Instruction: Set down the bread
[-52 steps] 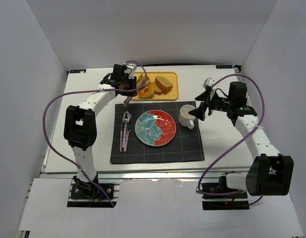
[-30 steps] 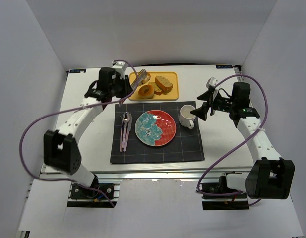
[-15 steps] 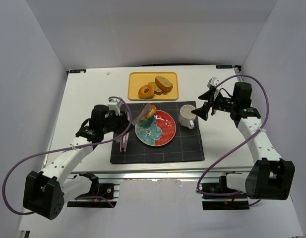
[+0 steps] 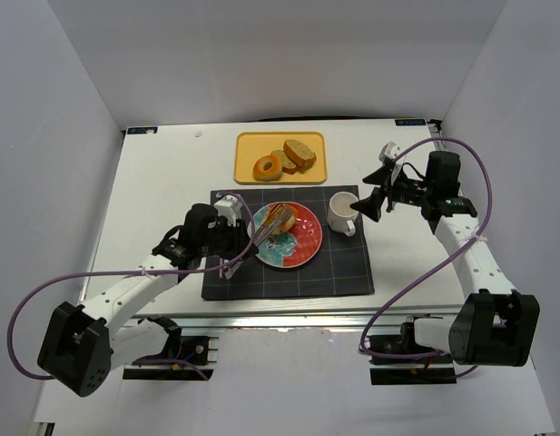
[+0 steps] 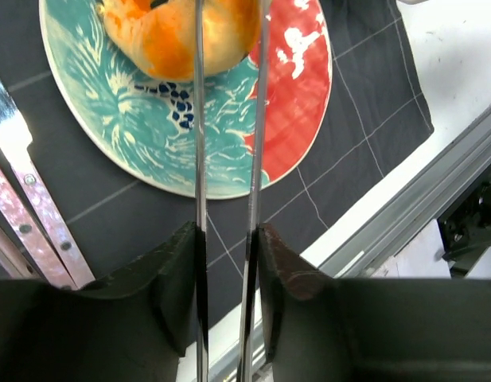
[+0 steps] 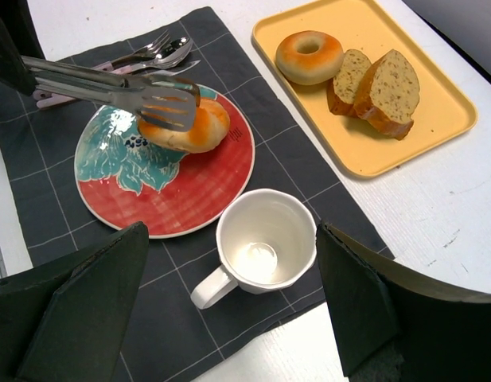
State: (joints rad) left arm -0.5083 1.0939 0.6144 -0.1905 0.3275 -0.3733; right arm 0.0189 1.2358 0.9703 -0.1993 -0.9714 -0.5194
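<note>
The bread (image 4: pixel 278 221), a glossy golden roll, lies on the upper middle of the red and teal plate (image 4: pixel 302 243). Metal tongs (image 4: pixel 261 227) still stand around it. My left gripper (image 4: pixel 234 243) is shut on the tongs' handles, left of the plate. In the left wrist view the two tong arms (image 5: pixel 199 159) run from my left gripper (image 5: pixel 227 239) up to the bread (image 5: pixel 161 36). The right wrist view shows the bread (image 6: pixel 199 131) under the tong tips (image 6: pixel 169 99). My right gripper (image 4: pixel 366 204) is open and empty above the white mug (image 4: pixel 341 213).
A dark placemat (image 4: pixel 334 268) lies under the plate and mug. A fork and spoon (image 6: pixel 153 52) lie left of the plate. A yellow tray (image 4: pixel 248 150) at the back holds a smooth ring (image 4: pixel 266 167) and bread slices (image 4: pixel 296 154).
My left arm has carried the bread in the tongs from the tray down to the plate and has lowered it onto the plate's upper middle. The right arm has stayed put.
</note>
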